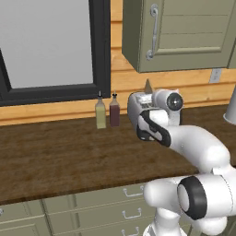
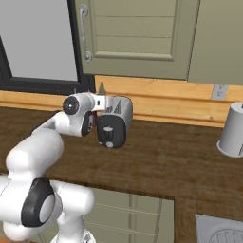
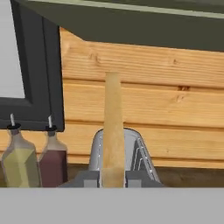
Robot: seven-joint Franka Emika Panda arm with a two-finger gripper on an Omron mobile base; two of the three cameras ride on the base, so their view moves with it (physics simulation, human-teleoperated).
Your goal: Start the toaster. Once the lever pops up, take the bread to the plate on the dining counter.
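Hand [image 3: 113, 179]: clamped on the bread [image 3: 113, 131], held upright, edge-on | bread: just above the toaster [image 3: 120, 151] slots | toaster: on tabletop [image 1: 60, 156], right of two bottles [image 1: 107, 112], cabinet overhead

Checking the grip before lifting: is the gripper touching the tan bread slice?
Touching: in the hand view both dark fingertips press the bread slice from either side.

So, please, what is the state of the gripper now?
Gripper: closed on the bread, held edge-on just above the toaster.
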